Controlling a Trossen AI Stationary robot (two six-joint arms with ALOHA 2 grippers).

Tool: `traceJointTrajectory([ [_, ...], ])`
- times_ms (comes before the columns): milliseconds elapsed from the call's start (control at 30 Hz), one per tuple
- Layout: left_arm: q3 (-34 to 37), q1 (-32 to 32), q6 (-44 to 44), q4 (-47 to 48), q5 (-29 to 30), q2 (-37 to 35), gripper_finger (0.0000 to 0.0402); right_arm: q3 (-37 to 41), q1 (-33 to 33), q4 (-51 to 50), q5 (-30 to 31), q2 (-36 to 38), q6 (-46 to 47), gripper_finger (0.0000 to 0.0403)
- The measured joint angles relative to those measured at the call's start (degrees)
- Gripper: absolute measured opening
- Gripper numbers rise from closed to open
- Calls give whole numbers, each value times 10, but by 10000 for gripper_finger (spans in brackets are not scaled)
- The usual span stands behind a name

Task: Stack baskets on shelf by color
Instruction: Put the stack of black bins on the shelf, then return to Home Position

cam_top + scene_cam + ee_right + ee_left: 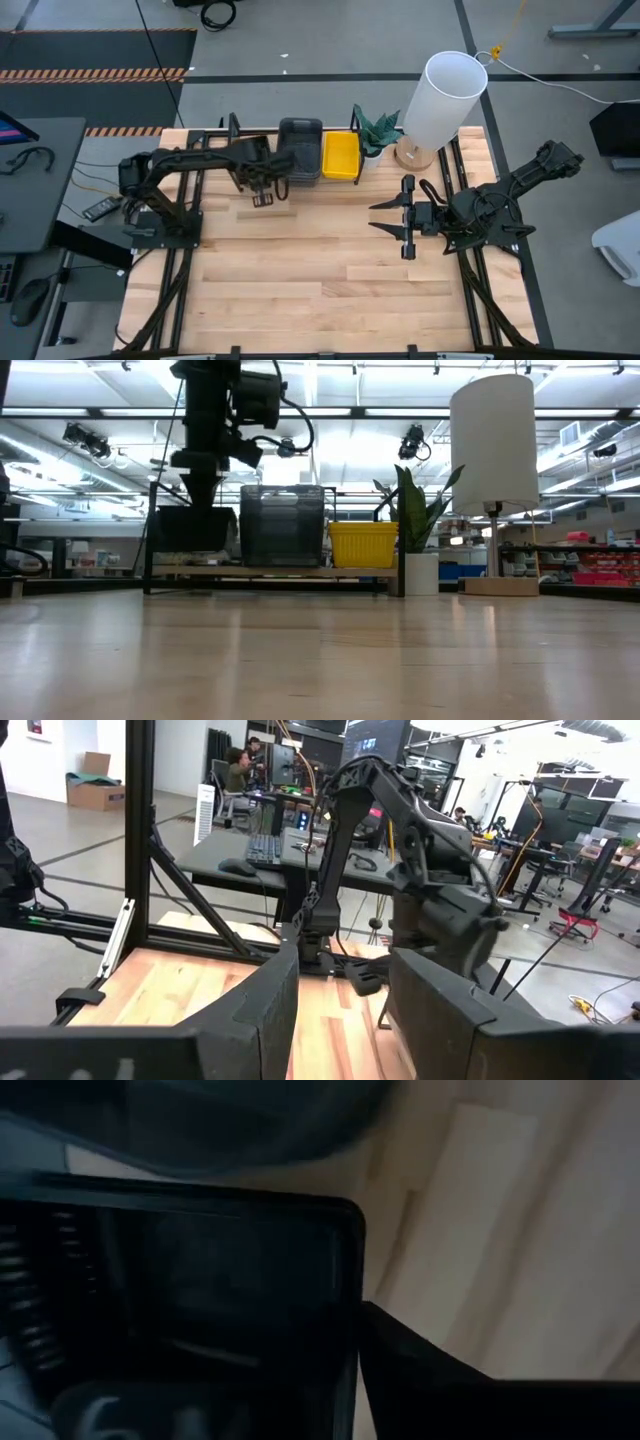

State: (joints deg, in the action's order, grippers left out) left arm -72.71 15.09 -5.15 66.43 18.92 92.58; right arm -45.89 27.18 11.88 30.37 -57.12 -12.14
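black slatted basket (190, 528) sits at the shelf's (270, 571) left end, beside the grey stack (282, 523) and yellow basket (362, 543); light, stiff, best pinched at a rim; left gripper (200, 485) above it, grip cannot be told; right gripper (392, 217) spread, waiting.

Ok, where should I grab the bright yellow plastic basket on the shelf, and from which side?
Grip the yellow basket's short rim on the table side, coming from above. It sits upright and open-topped on the shelf, so the thin rim fits between fingers. The grey basket crowds one side, the potted plant the other. The right gripper is open and free.
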Motion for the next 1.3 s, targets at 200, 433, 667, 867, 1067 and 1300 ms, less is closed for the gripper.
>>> traceJointTrajectory([
  [200, 0, 17, 19, -18, -28, 0, 89, 0, 0, -1, 0, 0, 0, 165],
  [433, -24, -8, 32, 4, -9, -5, 149, 0, 0, -10, 0, 0, 0, 165],
  [667, -35, -37, 70, -88, -42, -108, 147, 9, 6, -43, -17, 8, -17, 160],
  [867, 75, -56, 83, -278, -90, -260, 115, 77, -16, 45, -54, 64, -42, 130],
  [1067, 236, -92, 84, -450, -90, -381, 90, 181, -46, 175, -104, 153, -93, 98],
  [1300, 411, -116, 43, -654, -75, -489, 69, 314, -69, 358, -102, 232, -154, 83],
])
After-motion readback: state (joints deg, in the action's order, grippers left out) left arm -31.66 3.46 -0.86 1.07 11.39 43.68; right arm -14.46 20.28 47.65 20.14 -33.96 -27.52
